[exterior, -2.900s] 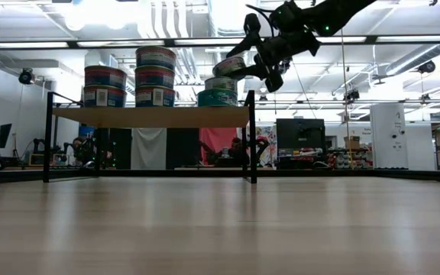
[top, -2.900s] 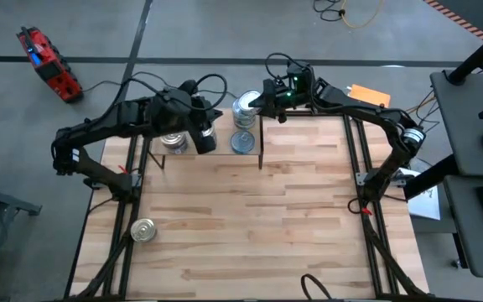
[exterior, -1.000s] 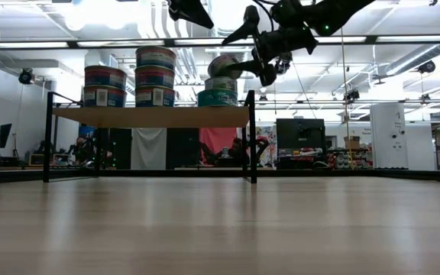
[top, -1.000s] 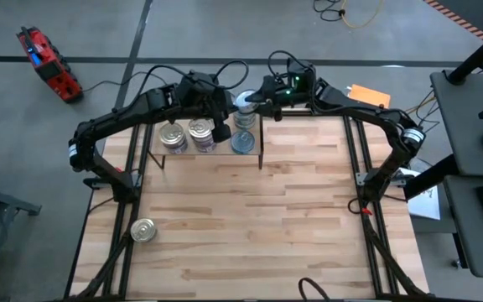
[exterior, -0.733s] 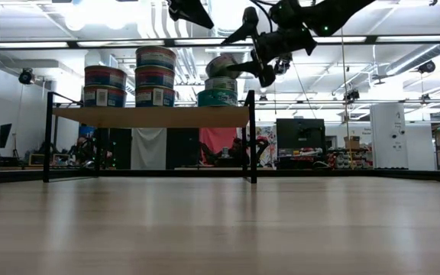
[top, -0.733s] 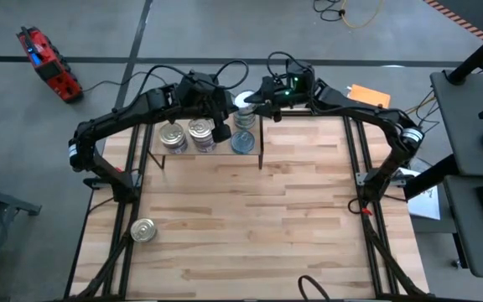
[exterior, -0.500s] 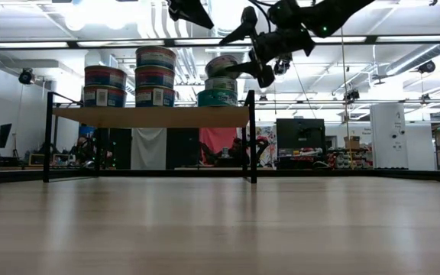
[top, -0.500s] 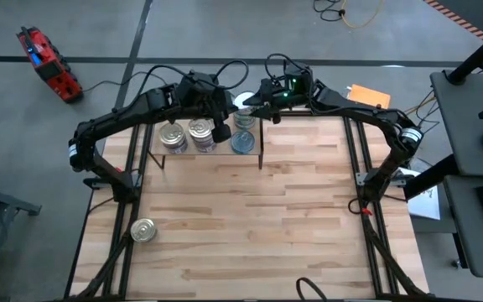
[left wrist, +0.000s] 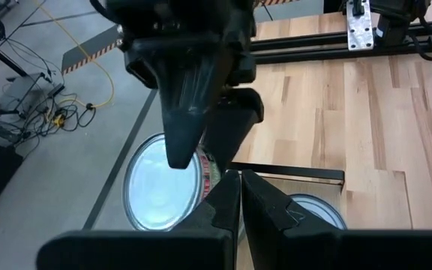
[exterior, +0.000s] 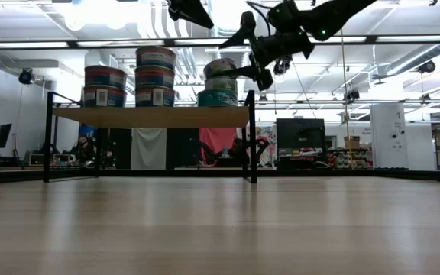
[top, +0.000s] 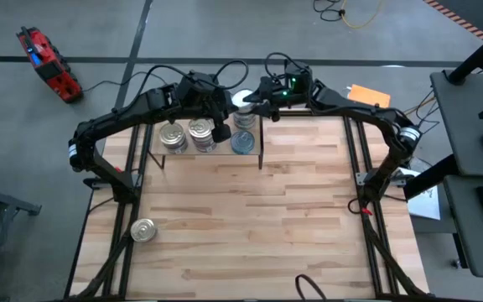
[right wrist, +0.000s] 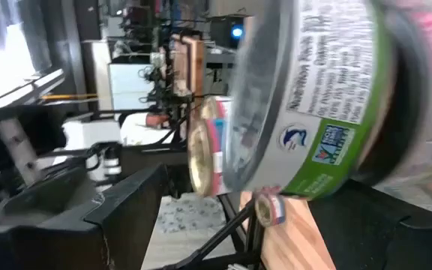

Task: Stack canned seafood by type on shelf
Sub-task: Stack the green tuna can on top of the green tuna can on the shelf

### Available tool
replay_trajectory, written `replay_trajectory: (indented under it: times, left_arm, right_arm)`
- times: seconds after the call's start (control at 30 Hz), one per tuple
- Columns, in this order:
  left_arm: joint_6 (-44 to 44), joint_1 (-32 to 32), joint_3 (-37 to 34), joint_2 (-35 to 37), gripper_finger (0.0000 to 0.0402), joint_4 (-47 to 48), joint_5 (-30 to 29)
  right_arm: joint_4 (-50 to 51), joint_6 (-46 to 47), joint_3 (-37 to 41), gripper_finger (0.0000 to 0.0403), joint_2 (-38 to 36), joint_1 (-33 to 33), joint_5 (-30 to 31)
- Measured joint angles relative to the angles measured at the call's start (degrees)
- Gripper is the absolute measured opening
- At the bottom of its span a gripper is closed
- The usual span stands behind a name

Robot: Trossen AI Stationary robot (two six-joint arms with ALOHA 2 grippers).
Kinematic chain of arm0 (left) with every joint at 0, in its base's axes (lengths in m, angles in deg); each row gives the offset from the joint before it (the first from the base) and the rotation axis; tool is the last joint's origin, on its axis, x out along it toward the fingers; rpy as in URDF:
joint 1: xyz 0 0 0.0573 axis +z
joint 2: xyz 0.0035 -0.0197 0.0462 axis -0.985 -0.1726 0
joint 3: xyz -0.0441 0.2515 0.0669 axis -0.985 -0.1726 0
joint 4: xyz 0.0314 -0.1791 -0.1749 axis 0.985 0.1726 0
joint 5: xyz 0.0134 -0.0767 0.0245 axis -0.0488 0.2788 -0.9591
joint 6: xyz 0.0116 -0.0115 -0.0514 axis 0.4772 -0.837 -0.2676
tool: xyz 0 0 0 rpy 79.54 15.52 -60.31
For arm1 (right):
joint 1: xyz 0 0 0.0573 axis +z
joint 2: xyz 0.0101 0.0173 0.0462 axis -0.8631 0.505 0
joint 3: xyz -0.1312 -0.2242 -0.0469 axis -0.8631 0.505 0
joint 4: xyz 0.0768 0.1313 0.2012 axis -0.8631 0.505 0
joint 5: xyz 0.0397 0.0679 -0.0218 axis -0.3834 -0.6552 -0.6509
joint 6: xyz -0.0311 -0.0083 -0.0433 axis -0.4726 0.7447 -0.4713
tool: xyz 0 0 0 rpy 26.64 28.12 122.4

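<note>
Compared with a few seconds ago, my left arm has come across from the golden-lid stacks. The left gripper [top: 221, 132] now hangs above the middle of the shelf [exterior: 151, 116], its fingers [left wrist: 231, 217] pressed together with nothing between them. In the last second it did not really move, so I judge that it is only waiting.

The real change is on the right side. The right gripper [exterior: 244, 57] has carried its silver-lid tin [exterior: 221, 67] a little more toward the left, so it is now over the green-label stack [exterior: 218, 92] at the right end of the shelf, beside the dark end panel. The fingers stand wide, because they have let go of the tin. In the right wrist view the tin's green label [right wrist: 306, 97] shows in the right half of the picture. The tin sits about level on the stack.

For the task this means the third tin of this type is placed.

One more loose tin [top: 143, 229] lies near the front left corner of the desk [top: 250, 226], well apart from the shelf.
</note>
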Motion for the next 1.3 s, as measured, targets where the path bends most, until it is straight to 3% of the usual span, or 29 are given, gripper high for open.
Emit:
replay_trajectory:
  times: [0.57,0.97,1.3]
  left_arm:
    - [0.0,0.0,0.0,-0.1,0.0000,-0.1,0.0]
    - [-0.2,0.0,0.0,-0.1,0.0000,0.0,0.0]
    - [-0.4,0.0,0.0,-0.1,0.0000,0.1,0.0]
  right_arm:
    - [0.7,-0.5,0.0,0.0311,0.2,0.9,-0.9]
    - [0.9,0.7,0.0,0.0345,0.1,0.1,-4.0]
    - [2.0,4.4,0.0,0.0328,0.2,-0.6,-4.7]
